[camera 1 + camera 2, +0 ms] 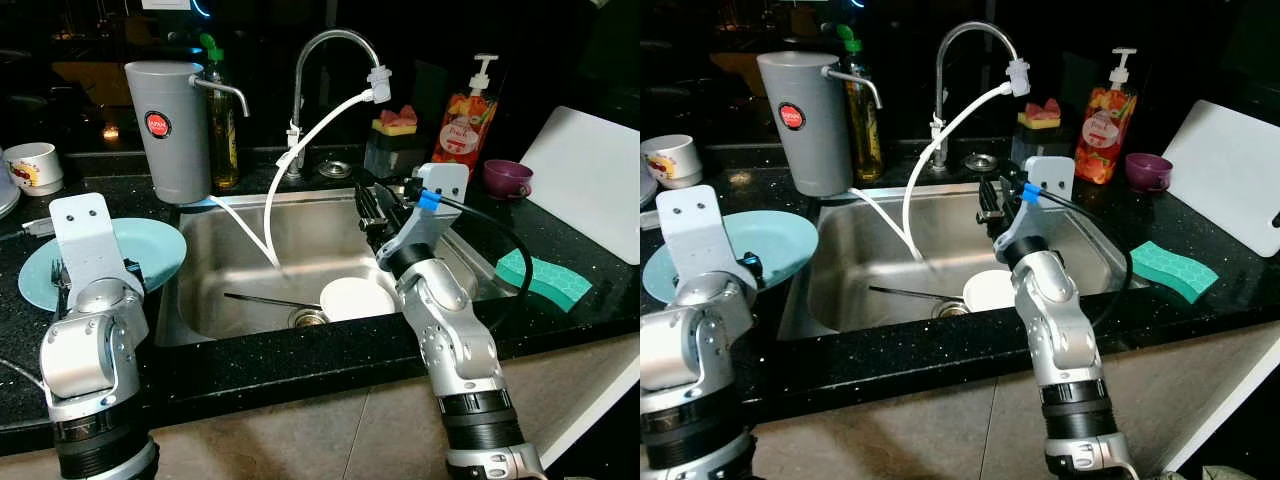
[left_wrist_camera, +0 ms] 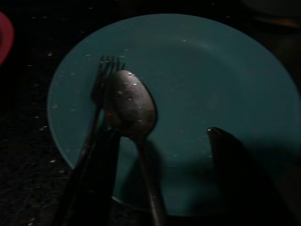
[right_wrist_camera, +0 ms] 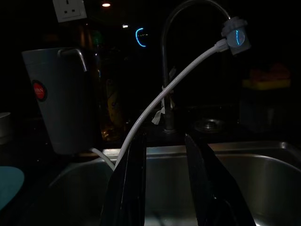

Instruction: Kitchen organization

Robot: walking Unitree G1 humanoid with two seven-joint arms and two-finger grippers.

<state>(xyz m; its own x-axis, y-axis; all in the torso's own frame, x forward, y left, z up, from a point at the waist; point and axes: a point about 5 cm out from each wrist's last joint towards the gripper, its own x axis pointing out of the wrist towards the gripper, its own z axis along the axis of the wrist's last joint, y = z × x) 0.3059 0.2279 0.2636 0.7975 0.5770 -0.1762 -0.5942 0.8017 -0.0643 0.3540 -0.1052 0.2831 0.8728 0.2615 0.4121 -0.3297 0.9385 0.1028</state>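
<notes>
Two arms work in front of you, one on each side of the steel sink (image 1: 200, 262). Nearest on your left, the left gripper (image 2: 164, 188) hangs just above the teal plate (image 1: 160, 245) on the black counter (image 1: 250, 365); its fingers (image 2: 240, 174) stand apart, released, and grip nothing. Under them a fork (image 2: 96, 101) and a spoon (image 2: 131, 106) lie side by side on the plate, the spoon's bowl overlapping the fork's tines. At the near right a green sponge (image 1: 545, 278) lies flat on the counter.

Look into the basin next: a white plate (image 1: 355, 298) sits beside the drain (image 1: 308, 318), and a long dark utensil (image 1: 265, 300) lies across the bottom just left of it. Your right gripper (image 3: 164, 155) is held over the right half of the sink, fingers parted and empty, pointing toward the tap (image 1: 325, 70). A white hose (image 1: 310, 135) runs from the tap's spout down into the basin.

Farther back, a grey water filter (image 1: 170, 130) stands at the sink's left far corner, a soap bottle (image 1: 467, 120) and a purple cup (image 1: 507, 177) at the right. A white mug (image 1: 35, 167) sits far left.
</notes>
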